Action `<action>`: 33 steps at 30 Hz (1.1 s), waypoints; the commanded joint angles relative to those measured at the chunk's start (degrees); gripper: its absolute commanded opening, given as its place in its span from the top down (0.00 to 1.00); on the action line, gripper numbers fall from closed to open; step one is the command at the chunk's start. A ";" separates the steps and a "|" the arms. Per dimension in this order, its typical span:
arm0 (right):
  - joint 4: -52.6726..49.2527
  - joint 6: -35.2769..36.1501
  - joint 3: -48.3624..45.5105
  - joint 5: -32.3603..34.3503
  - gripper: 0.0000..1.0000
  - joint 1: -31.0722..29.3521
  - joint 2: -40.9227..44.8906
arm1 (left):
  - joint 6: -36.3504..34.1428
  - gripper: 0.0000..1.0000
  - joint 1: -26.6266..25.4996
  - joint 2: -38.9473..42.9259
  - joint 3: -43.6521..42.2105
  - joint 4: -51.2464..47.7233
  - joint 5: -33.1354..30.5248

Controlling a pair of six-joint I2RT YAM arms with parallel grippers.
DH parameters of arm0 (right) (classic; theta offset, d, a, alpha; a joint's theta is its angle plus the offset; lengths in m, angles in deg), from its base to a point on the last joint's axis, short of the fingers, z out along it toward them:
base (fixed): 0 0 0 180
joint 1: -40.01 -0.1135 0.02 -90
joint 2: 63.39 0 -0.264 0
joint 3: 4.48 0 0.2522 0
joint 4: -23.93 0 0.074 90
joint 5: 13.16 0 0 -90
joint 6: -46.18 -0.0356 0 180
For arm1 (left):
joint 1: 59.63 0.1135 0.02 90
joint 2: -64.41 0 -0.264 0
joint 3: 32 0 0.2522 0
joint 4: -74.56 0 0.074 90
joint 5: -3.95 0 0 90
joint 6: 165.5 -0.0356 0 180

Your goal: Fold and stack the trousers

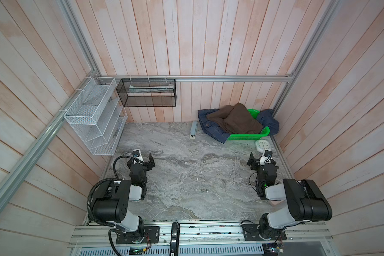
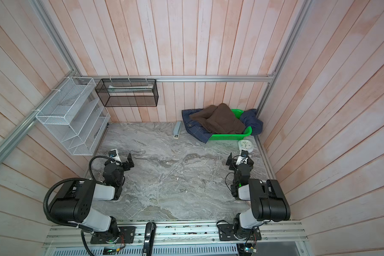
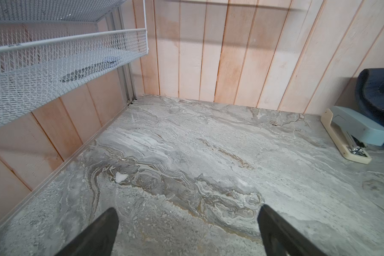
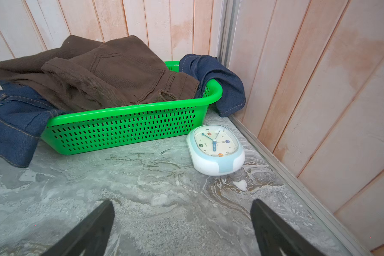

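In both top views the trousers (image 1: 235,120) lie in a brown heap on top of the green basket (image 1: 248,137). Under them is a pair of blue jeans (image 1: 215,133) that spills out of both ends of the basket. The heap is longest the same way the basket is longest, along the back wall. The right claw (image 1: 262,159) sits in front of the basket, near its clock (image 1: 261,145) end. The left claw (image 1: 143,161) is well apart from the basket, far off past its stapler (image 1: 193,129) end. So the right arm is the nearer one, and I think it should reach first. The trousers are ahead of it and a bit toward the stapler end. Both claws look spread apart and hold nothing.

The left wrist view shows the left claw (image 3: 187,208) wide open over the bare table (image 3: 186,144). No brown cloth shows here at all. There is only the stapler (image 3: 350,135) and a bit of jeans (image 3: 379,93).

The right wrist view shows the right claw (image 4: 182,201) wide open too, empty, pointing at the basket (image 4: 129,128). Here the trousers (image 4: 111,73) show things the top views do not. There is a back pocket, a belt loop and the waist band, all at the clock (image 4: 215,149) end of the basket. The legs seem to go off toward the other end. The cloth is bunched, so I cannot tell where the leg ends are.
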 commanded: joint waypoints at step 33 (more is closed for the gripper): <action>-12.19 0.54 4.96 2.10 0.10 -0.80 8.86 | -2.13 0.07 -2.32 7.33 3.63 -9.09 -5.23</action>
